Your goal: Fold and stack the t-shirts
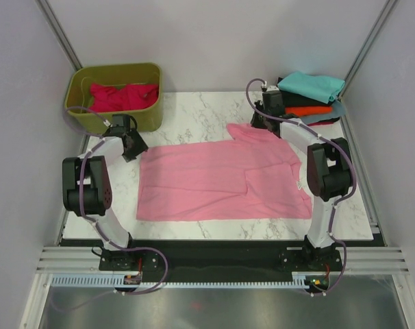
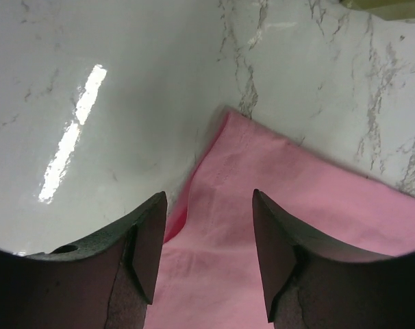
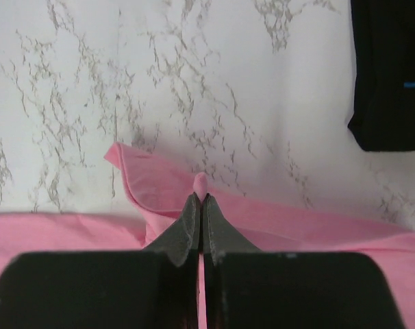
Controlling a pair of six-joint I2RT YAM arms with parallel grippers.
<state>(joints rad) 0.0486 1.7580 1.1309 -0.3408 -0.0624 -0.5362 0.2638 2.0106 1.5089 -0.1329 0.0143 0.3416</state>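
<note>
The light pink t-shirt (image 1: 221,181) lies spread flat across the marble table. My left gripper (image 1: 134,149) is open just above its far left corner, with the cloth (image 2: 276,226) between and under the jaws. My right gripper (image 1: 268,122) is shut on a pinch of the pink shirt's far right edge (image 3: 200,184) near the sleeve. A crimson shirt (image 1: 124,96) lies crumpled in the olive-green tub (image 1: 78,81). Folded teal (image 1: 311,86), black (image 1: 291,101), orange (image 1: 307,110) and grey-blue (image 1: 335,112) shirts are stacked at the far right.
The tub stands at the far left corner, close behind my left gripper. The folded stack shows as a black edge in the right wrist view (image 3: 392,75). Bare marble (image 1: 194,110) lies between tub and stack. Walls close in both sides.
</note>
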